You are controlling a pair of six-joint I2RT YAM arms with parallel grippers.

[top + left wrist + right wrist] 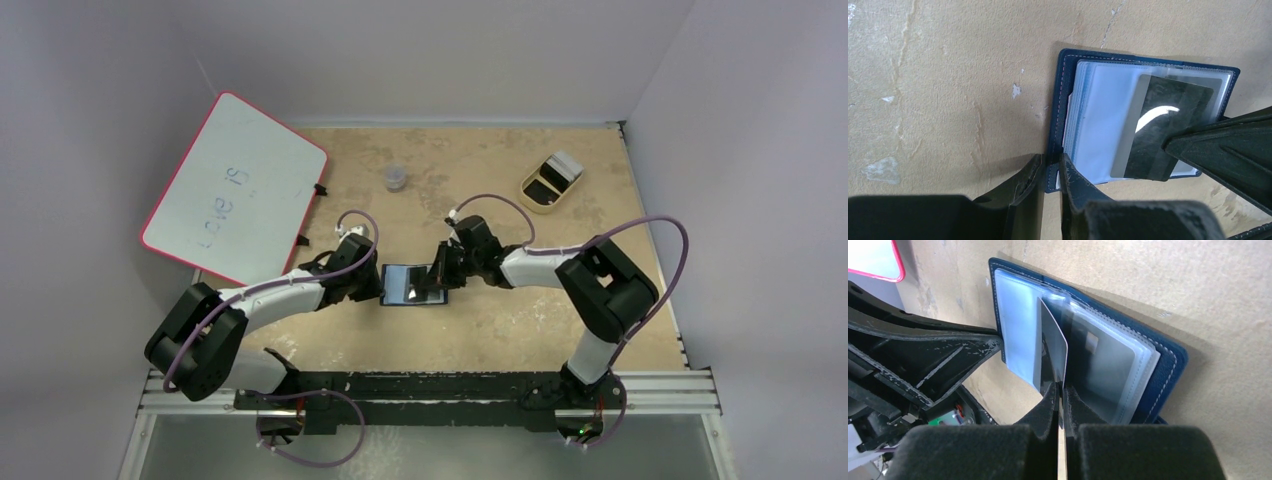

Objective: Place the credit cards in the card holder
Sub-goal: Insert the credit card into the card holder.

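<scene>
The navy card holder (412, 284) lies open mid-table, its clear pockets showing in the left wrist view (1098, 110) and the right wrist view (1148, 370). My left gripper (372, 284) is shut on the holder's left cover edge (1054, 172). My right gripper (440, 272) is shut on a grey credit card (1052, 347), held on edge at the mouth of a pocket. In the left wrist view the card (1168, 125) lies partly inside the clear sleeve. Another card (1098, 365) sits in a right-hand pocket.
A pink-edged whiteboard (235, 185) leans at the back left. A small clear cup (396, 178) stands behind the holder. A tan oval tray (550, 182) with more cards sits at the back right.
</scene>
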